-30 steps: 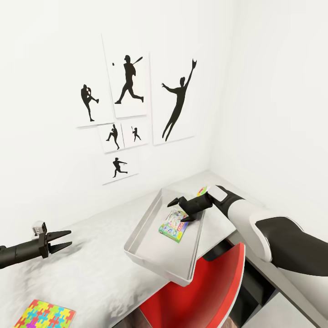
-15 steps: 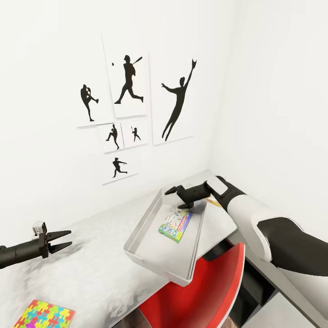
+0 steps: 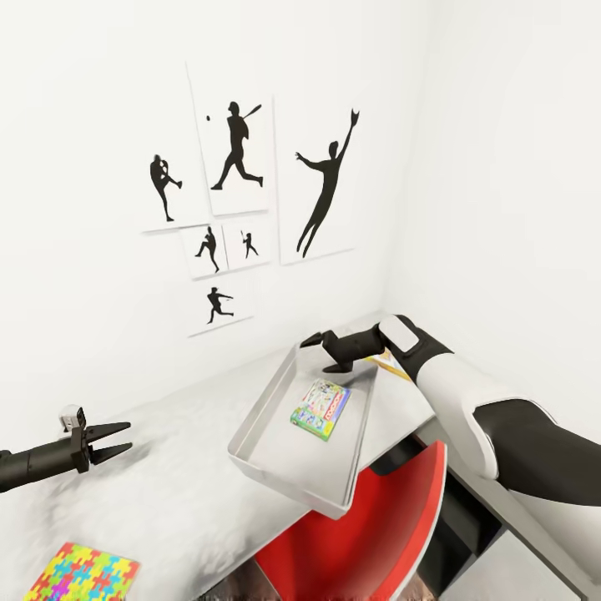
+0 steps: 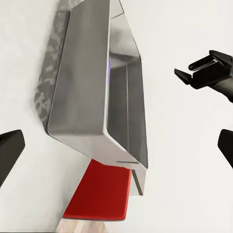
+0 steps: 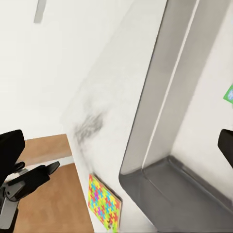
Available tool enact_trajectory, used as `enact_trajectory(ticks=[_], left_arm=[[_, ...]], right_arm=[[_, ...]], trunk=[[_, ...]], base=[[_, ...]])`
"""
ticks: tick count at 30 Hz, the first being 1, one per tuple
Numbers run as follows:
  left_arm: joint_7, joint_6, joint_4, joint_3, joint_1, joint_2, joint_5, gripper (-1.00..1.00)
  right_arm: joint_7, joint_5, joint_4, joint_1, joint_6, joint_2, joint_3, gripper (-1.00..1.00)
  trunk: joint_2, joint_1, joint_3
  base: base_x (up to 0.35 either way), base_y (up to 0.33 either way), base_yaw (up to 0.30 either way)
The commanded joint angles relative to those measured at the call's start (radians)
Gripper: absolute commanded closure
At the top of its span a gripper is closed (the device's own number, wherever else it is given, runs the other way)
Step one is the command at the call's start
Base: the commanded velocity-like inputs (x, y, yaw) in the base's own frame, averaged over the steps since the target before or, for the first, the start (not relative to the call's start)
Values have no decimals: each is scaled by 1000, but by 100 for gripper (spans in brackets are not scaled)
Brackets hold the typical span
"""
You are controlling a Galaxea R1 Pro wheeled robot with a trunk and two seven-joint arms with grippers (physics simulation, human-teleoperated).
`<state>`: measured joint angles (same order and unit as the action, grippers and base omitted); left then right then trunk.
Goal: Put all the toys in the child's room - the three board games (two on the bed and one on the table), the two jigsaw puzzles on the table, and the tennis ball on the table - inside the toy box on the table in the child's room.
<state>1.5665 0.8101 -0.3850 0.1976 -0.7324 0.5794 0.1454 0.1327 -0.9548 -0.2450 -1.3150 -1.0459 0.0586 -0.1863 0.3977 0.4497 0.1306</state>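
You have a light grey toy box [image 3: 275,434] on the pale grey table [image 3: 167,501], mottled darker near the box. Inside it lies a board game [image 3: 320,409] with a green edge and pale blue cartoon print. Your jigsaw puzzle [image 3: 79,576] is a patchwork of yellow, pink, blue, green and orange. Beyond the box a flat thing [image 3: 391,362] shows white and orange, perhaps another game. The chair [image 3: 367,534] is bright red. Both grippers, left [image 3: 117,441] and right [image 3: 324,352], are black; the right arm's shell is white and dark grey. The wall pictures [image 3: 238,159] carry black silhouettes on white.
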Motion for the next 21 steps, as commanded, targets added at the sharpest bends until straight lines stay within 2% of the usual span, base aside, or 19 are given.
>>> enact_trajectory(ticks=[1, 9, 13, 21], left_arm=[[4, 11, 0, 0, -1, 0, -1, -100], [4, 10, 0, 0, -1, 0, -1, -100], [4, 10, 0, 0, -1, 0, -1, -100], [4, 9, 0, 1, -1, 1, -1, -100]], right_arm=[[12, 8, 0, -1, -1, -1, -4, -100], [17, 8, 0, -1, -1, -2, -1, -100], [16, 9, 0, -1, 0, -2, -1, -100], [19, 7, 0, -1, 45, -2, -1, -100]], trunk=[[2, 0, 2], [2, 0, 2], [2, 0, 1], [2, 0, -7]], base=[[-159, 0, 0], [-97, 0, 0], [-226, 0, -21], [-177, 1, -173]])
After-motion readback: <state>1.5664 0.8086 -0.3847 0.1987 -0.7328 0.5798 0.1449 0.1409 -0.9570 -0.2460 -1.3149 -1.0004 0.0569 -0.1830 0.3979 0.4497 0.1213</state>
